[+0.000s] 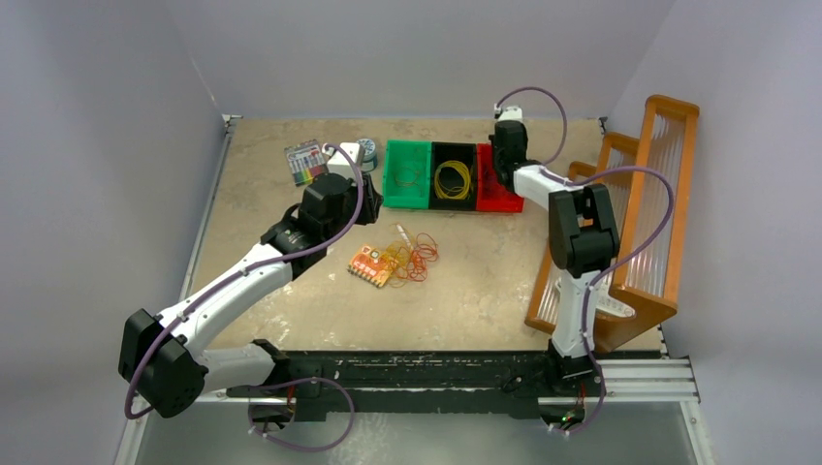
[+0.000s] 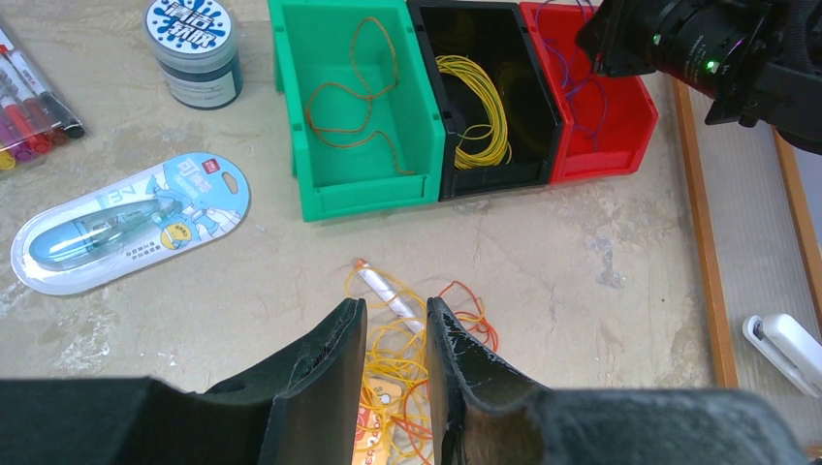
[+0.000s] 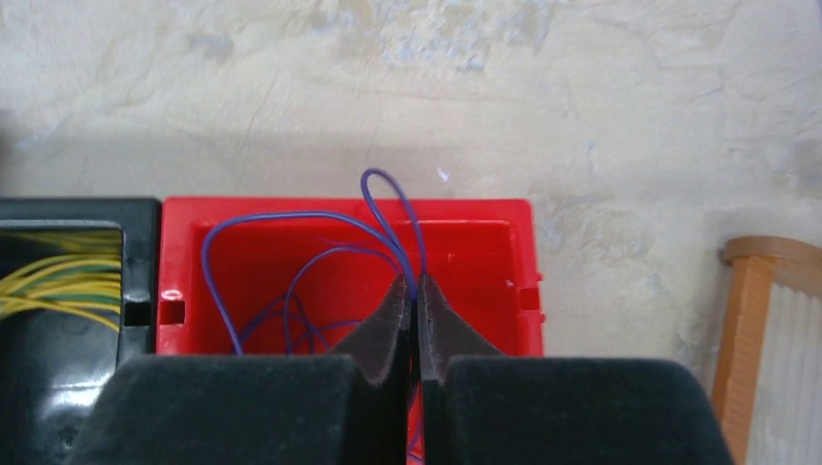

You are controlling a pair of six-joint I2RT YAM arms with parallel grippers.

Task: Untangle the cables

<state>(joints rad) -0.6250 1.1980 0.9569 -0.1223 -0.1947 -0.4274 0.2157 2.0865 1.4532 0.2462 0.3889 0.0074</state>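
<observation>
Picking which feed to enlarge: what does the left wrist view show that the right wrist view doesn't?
Only left wrist: the open left gripper above the yellow-and-orange tangle on the table, the green bin holding an orange cable, a correction-tape pack, a jar and markers. Only right wrist: the right gripper shut on the purple cable, a loop rising past its tips. Both: the red bin with purple cable, the black bin with yellow cables, the wooden rack.

Soft, even light; wrist-view foregrounds seem slightly blurred.
</observation>
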